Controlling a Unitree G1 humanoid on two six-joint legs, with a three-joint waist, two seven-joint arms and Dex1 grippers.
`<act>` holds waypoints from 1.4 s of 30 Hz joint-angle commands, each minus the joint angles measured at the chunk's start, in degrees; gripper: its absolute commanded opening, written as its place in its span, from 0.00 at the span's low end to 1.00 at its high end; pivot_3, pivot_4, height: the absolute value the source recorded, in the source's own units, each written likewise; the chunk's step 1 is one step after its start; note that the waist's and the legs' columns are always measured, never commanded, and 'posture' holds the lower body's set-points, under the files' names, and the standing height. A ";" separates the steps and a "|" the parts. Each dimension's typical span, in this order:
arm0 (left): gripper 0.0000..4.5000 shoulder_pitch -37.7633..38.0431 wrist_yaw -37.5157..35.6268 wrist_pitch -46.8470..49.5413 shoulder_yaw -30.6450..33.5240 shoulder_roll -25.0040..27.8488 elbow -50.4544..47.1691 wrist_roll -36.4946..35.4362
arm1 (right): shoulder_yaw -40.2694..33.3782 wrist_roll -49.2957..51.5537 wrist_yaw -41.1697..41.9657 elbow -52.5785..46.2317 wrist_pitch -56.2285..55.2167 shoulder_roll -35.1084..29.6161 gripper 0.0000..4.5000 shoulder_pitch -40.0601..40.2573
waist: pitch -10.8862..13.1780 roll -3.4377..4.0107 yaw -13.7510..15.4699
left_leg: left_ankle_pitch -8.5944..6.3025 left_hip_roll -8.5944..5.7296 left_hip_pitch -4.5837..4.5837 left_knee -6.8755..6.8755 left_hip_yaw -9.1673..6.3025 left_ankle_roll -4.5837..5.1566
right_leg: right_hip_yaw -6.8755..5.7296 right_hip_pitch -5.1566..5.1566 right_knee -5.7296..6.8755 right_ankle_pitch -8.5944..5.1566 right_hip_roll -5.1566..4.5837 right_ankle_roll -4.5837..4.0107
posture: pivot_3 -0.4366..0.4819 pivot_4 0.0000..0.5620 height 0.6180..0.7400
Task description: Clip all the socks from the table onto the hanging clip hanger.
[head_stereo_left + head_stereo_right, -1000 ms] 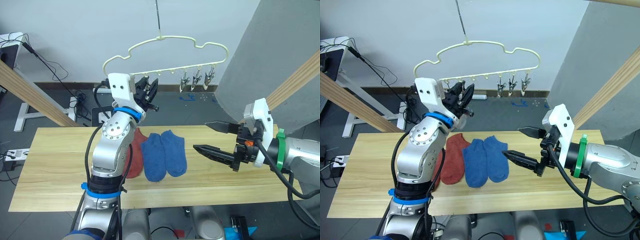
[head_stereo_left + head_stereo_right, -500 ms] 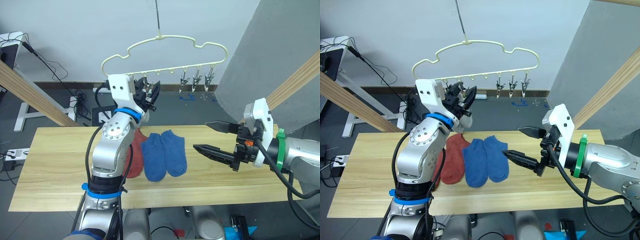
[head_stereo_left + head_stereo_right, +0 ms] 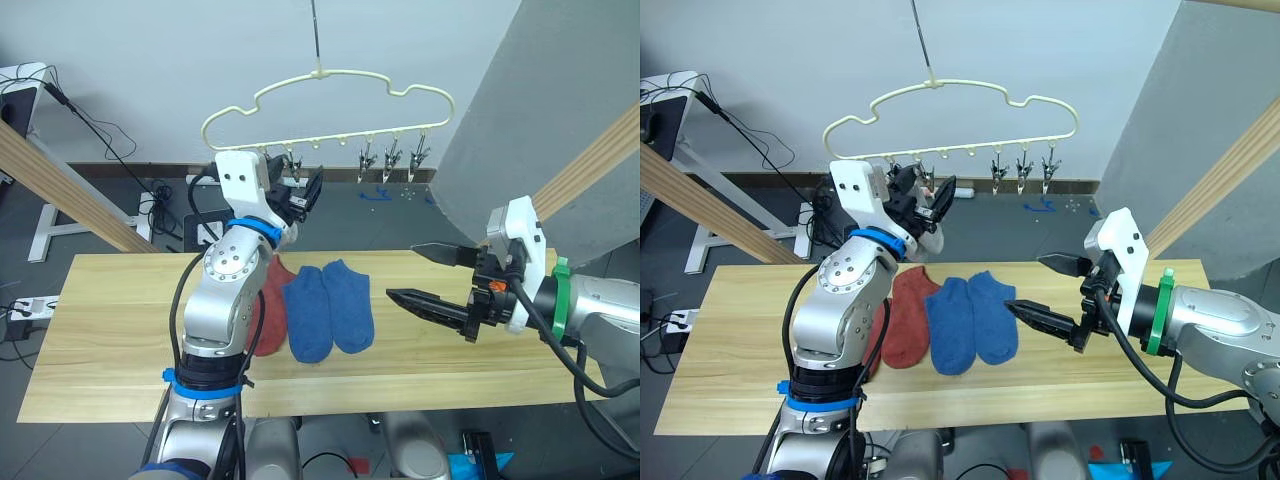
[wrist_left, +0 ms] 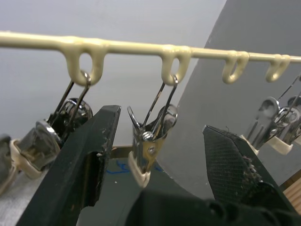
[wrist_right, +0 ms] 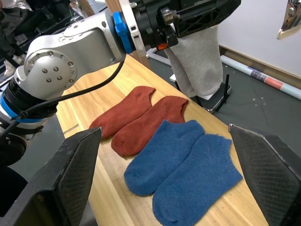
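The left pincer [image 4: 155,155] is raised to the bar of the clip hanger [image 3: 330,85], fingers spread, with one silver clip [image 4: 148,150] hanging between them, untouched by either. A light grey sock [image 5: 197,63] is seen hanging just below the left pincer in the right wrist view; what holds it cannot be told. Three more clips [image 3: 392,158] hang empty toward the right end of the hanger. The right pincer [image 3: 425,275] is held high over the right part of the worktop [image 3: 110,330], fingers spread wide, nothing between them, pointed left at the socks. Two blue socks [image 3: 328,310] lie flat side by side, touching, at the middle of the worktop. Two rust-red socks [image 5: 136,117] lie just left of the blue ones, touching them, partly hidden behind the left arm in the head views.
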 commanded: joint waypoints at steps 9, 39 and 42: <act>0.72 -1.26 0.49 -1.33 0.05 -0.52 -0.01 0.33 | -0.78 1.44 -0.46 -1.66 -1.33 -0.02 1.00 0.07 | 0.01 0.00 -0.02 | 0.00 0.00 0.00 -0.01 0.00 0.00 | 0.00 0.00 -0.02 0.00 0.00 0.00 | 0.13 0.68 1.00; 0.07 -1.66 0.83 -1.54 0.29 -0.61 0.02 0.25 | -1.04 2.88 -1.07 -2.10 -1.55 -0.66 1.00 0.69 | 0.22 -0.03 -0.04 | 0.00 0.00 0.00 -0.01 0.01 0.00 | 0.01 0.00 -0.02 0.00 0.00 0.00 | 0.13 0.66 1.00; 0.07 -1.92 1.01 -0.74 1.03 -0.77 -0.44 -0.55 | 1.22 2.67 -2.33 -2.90 -0.49 -0.46 1.00 0.89 | 0.22 -0.04 -0.05 | 0.00 0.00 0.00 -0.01 0.01 0.00 | 0.00 0.00 -0.02 0.00 0.00 0.00 | 0.13 0.66 1.00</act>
